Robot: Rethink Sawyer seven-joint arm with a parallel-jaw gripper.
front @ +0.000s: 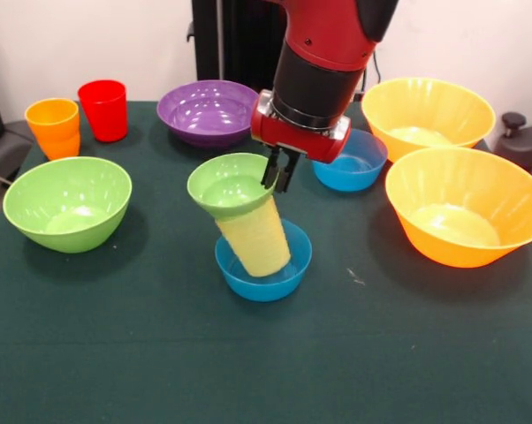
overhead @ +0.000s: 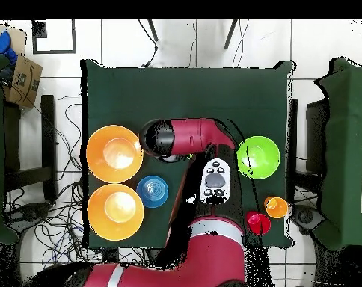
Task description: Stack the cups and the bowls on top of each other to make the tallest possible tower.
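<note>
Hand (front: 278,170) pinched shut on the rim of the small glossy green plastic bowl (front: 229,185); that bowl sits tilted on the pale yellow translucent plastic cup (front: 254,237), which leans (base down) inside a small blue plastic bowl (front: 262,261) at mid-surface (front: 116,353); two large orange plastic bowls (front: 465,205) stand apart to one side; red arm (overhead: 191,138) hides the pile from overhead.

The gripper (front: 280,170) partly hides the small green bowl's (front: 230,184) rim beside it; its fingers clamp that rim. From overhead, the arm (overhead: 195,138) covers the gripper and the tower beneath it. Behind the gripper, the second blue bowl (front: 353,162) is partly hidden.
</note>
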